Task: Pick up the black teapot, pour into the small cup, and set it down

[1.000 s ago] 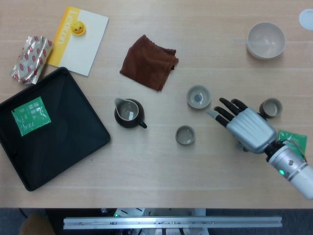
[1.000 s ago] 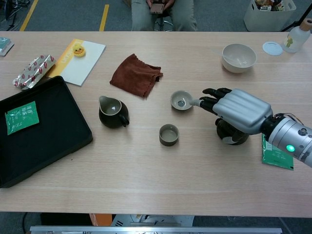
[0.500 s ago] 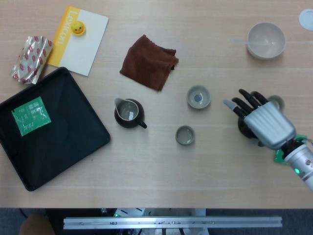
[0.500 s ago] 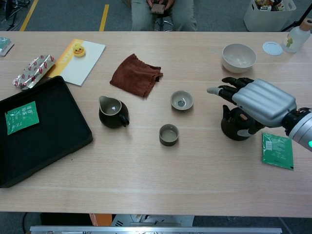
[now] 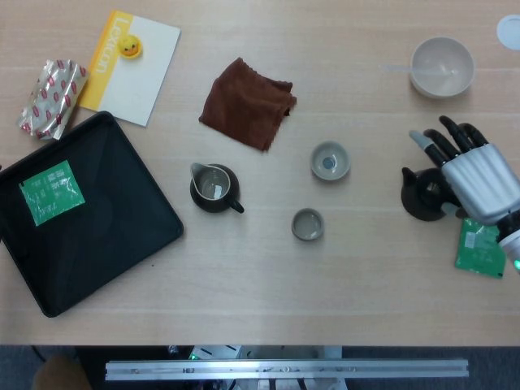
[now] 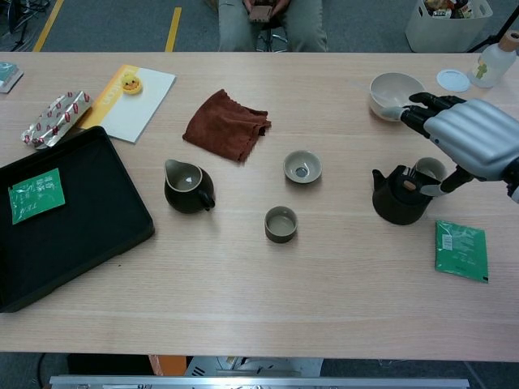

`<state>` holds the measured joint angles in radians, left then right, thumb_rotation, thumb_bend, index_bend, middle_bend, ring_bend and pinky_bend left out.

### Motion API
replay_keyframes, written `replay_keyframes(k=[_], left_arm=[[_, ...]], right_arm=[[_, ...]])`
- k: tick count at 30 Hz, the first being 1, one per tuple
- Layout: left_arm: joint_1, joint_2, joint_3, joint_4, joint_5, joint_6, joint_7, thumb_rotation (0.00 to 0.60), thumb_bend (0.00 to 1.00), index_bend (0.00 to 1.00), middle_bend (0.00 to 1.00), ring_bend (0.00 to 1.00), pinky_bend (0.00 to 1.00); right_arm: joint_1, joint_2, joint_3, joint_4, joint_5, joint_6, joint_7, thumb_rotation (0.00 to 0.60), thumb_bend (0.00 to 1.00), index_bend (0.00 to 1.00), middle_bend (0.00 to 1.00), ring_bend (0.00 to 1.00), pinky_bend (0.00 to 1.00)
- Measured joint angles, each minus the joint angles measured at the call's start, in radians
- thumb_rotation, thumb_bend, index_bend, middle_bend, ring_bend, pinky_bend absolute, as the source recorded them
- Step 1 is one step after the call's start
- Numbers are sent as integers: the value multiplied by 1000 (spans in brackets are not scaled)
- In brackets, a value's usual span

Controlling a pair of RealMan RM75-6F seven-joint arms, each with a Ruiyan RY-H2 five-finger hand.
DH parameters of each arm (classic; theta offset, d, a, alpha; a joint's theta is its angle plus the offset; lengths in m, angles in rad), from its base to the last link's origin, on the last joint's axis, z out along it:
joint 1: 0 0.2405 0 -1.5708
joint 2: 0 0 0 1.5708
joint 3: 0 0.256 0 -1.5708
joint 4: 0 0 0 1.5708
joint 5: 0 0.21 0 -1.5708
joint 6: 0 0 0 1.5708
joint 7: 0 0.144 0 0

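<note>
Beyond table (image 6: 340,73), chest view alone shows seated person (image 6: 272,20).

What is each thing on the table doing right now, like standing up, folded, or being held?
black teapot: upright on the table, not held.
right hand: open, above the teapot.
small cup: upright.
brown cloth: crumpled.
black tray: flat, holding a green packet.
</note>
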<state>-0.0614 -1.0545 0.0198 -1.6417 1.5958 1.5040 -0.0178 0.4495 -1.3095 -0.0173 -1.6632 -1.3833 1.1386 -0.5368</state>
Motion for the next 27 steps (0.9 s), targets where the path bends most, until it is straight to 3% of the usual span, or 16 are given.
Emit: replay_keyframes(k=[11,19,27], left_arm=[[-5,-1,0,1,-5,-10,1,600,396,165,238,200,252],[-6,-4,3,-1,-7,-15,7,600,396,165,238,200,252],[-3,-1,5,-4,-9,-13,9,600,395,165,238,200,252]], right_arm=[[3,-6,32,40,84,-33,1,600,0,87,175,6,191],[14,1,46,47,157,-91,20,600,0,139,307,212,392],[23,-3,52,47,184,-105,25,600,1,234,371,286,454]])
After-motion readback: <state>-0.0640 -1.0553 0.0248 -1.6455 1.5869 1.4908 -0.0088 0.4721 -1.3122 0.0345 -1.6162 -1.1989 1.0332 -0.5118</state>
